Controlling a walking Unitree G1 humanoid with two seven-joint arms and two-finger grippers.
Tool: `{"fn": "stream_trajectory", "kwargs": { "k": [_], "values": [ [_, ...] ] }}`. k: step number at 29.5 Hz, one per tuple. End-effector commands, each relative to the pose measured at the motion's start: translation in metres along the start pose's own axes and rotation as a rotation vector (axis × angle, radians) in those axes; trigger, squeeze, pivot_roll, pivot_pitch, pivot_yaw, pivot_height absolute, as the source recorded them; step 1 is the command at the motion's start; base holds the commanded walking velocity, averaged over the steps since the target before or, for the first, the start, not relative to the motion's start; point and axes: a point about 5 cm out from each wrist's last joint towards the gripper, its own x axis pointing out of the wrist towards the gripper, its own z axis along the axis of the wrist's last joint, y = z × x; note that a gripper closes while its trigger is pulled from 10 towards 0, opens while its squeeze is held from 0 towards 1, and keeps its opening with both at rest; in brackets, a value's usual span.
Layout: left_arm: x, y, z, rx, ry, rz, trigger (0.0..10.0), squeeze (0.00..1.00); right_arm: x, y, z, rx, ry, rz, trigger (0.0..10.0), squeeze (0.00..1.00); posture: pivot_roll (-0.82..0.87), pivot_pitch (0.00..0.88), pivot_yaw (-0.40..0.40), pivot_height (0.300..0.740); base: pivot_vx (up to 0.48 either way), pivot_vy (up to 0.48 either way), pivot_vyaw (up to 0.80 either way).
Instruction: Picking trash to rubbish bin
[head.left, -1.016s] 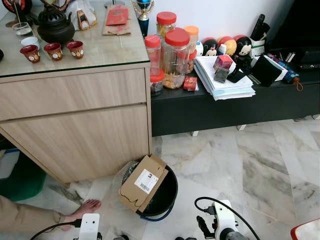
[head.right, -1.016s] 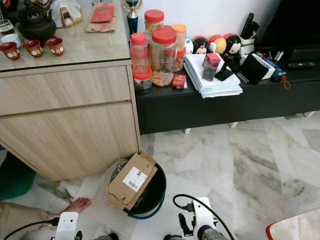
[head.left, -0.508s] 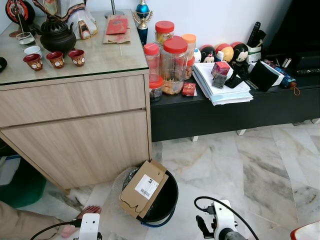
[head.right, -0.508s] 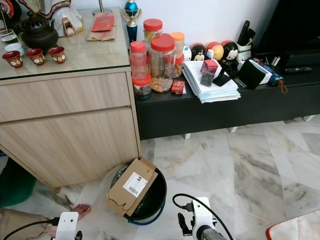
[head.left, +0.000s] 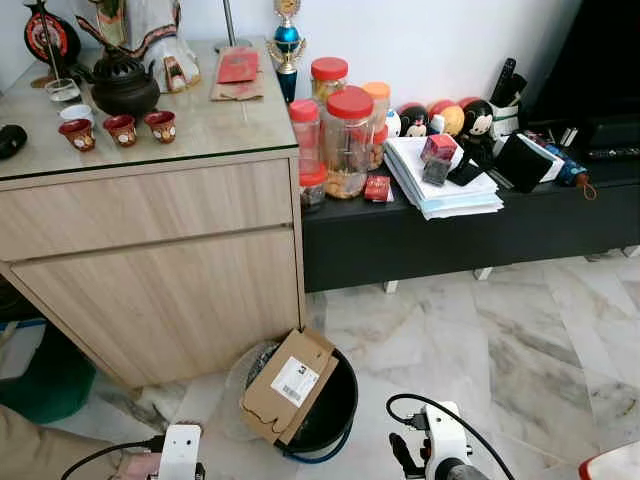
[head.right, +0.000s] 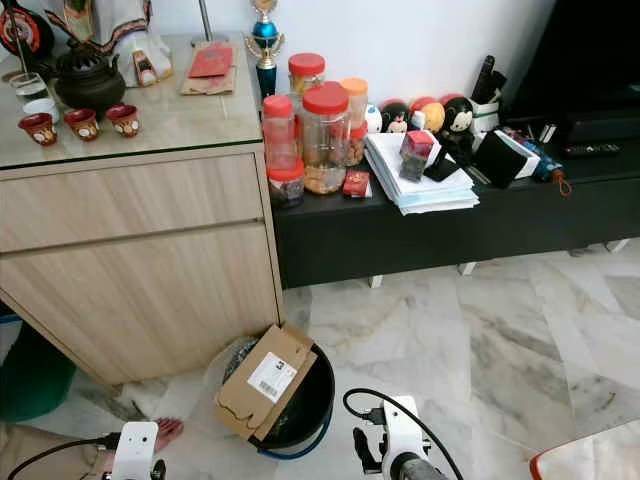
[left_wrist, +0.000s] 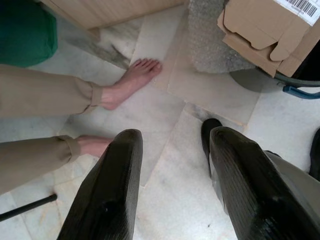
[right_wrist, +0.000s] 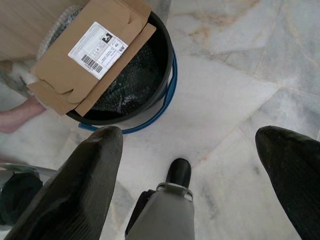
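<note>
**A:** Where do you stand in the job? As I judge it, the drop is done or close to done. The cardboard box (head.left: 289, 385) is flattened and lies tilted across the rim of the rubbish bin (head.left: 340, 402), partly in and partly sticking out over the side nearest the wooden cabinet (head.left: 160, 270). The bin sits on the marble floor (head.left: 500, 340) just beside that cabinet.

**B:** And your tools?

**A:** Both are low, fingers spread wide, holding nothing. Your left tool (left_wrist: 172, 185) hangs over bare floor beside the bin, and a person's bare foot (left_wrist: 132, 80) is near it. Your right tool (right_wrist: 197, 195) hangs over the floor with the bin just ahead of it.

**B:** How does the box look to you?

**A:** Plain brown card, with a white shipping label (right_wrist: 97, 47) facing up and a cut-out edge along one flap. Bubble wrap (right_wrist: 117, 87) fills the bin under it, and more spills out on the cabinet side.

**B:** So what next?

**A:** Probably you either press the box down so it sits inside, or look about for further trash. Mind the foot if your left arm moves.
</note>
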Motion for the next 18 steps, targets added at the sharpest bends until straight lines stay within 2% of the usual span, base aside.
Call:
{"fn": "stream_trajectory", "kwargs": {
  "k": [1,18],
  "values": [
    [-0.0005,0.0004,-0.0040,0.018,0.022,-0.009,10.0,0.00,-0.0009,-0.0005,-0.0042,0.017,0.013,-0.007,10.0,0.00,0.01,0.034,-0.004,0.740,-0.274,0.000,0.00],
    [-0.0011,-0.0005,-0.0056,0.004,0.026,-0.006,10.0,0.00,-0.0006,-0.0007,-0.0029,0.026,0.008,-0.010,10.0,0.00,0.01,0.059,-0.016,0.740,-0.284,0.000,0.00]
  ]
}}
